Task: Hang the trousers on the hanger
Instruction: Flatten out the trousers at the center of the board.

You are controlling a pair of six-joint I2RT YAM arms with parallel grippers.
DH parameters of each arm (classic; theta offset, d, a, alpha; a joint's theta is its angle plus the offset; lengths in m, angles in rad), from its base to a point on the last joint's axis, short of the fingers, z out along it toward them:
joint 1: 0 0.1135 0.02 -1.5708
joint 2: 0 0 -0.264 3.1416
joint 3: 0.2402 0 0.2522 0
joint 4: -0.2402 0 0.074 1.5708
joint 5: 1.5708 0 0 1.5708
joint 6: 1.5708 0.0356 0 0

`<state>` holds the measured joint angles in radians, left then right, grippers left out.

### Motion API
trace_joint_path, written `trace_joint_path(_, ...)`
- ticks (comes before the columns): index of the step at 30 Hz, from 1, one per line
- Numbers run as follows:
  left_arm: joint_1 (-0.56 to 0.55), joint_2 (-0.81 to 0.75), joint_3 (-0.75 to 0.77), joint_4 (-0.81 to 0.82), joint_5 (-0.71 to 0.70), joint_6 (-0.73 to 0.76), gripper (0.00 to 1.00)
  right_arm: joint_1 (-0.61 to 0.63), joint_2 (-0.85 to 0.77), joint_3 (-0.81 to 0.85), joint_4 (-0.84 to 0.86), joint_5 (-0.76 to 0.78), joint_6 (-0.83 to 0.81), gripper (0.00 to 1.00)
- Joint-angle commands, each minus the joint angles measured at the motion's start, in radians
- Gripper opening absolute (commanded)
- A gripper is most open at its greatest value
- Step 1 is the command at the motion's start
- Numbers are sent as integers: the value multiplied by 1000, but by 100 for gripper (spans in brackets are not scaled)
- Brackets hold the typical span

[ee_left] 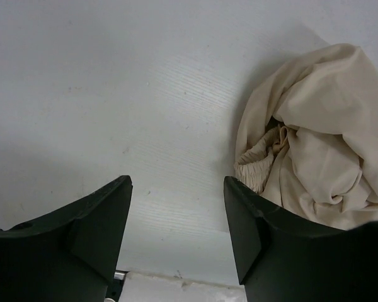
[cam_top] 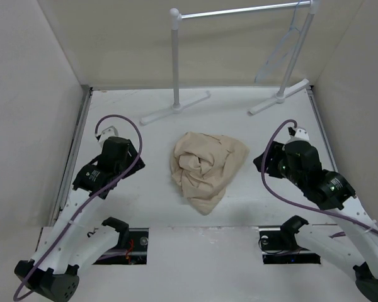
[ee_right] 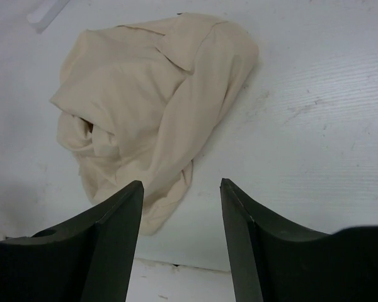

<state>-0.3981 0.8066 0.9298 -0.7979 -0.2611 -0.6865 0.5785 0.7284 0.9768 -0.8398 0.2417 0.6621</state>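
The beige trousers (cam_top: 205, 168) lie crumpled in a heap on the middle of the white table. They also show in the left wrist view (ee_left: 321, 157) and in the right wrist view (ee_right: 151, 107). The thin pale hanger (cam_top: 282, 47) hangs from the right end of the rack bar at the back. My left gripper (ee_left: 177, 184) is open and empty over bare table, left of the heap. My right gripper (ee_right: 181, 185) is open and empty over the table, right of the heap.
A white-posted clothes rack (cam_top: 175, 56) with a metal bar (cam_top: 239, 11) stands at the back, its feet (cam_top: 175, 108) resting on the table. Pale walls (cam_top: 31, 94) close in both sides. The table's near edge (cam_top: 201, 228) lies by the arm bases.
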Motion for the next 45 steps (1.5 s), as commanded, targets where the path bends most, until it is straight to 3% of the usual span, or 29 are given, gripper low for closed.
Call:
trace_joint_path(1, 18, -9, -8, -17, 40, -1, 59, 37, 15, 31, 42, -45, -21, 58)
trace_joint_path(2, 29, -23, -11, -20, 42, 1, 59, 60, 25, 42, 51, -54, -18, 54)
trace_joint_path(7, 98, -98, -74, -14, 74, 1, 55, 223, 143, 111, 79, -88, -7, 13)
trace_joint_path(8, 118, -104, -88, -14, 88, 1, 50, 255, 170, 121, 82, -82, -2, 10)
trace_joint_path(11, 188, -119, -138, -20, 135, -7, 22, 388, 294, 174, 126, -55, 2, 3)
trace_joint_path(12, 216, -125, -158, -23, 151, -14, 17, 430, 342, 193, 151, -48, 2, 3)
trace_joint_path(15, 297, -158, -222, -26, 206, -37, 16, 517, 507, 249, 234, -51, -5, 13)
trace_joint_path(20, 380, -201, -298, -4, 309, -68, 35, 577, 764, 362, 303, -84, -51, 37)
trace_joint_path(25, 385, -211, -318, 3, 322, -113, 46, 579, 969, 457, 300, -87, -116, 52)
trace_joint_path(39, 370, -210, -387, 48, 350, -194, 46, 551, 1197, 565, 304, 178, -231, 58)
trace_joint_path(45, 380, -219, -413, 51, 350, -211, 46, 557, 1264, 592, 301, 183, -251, 58)
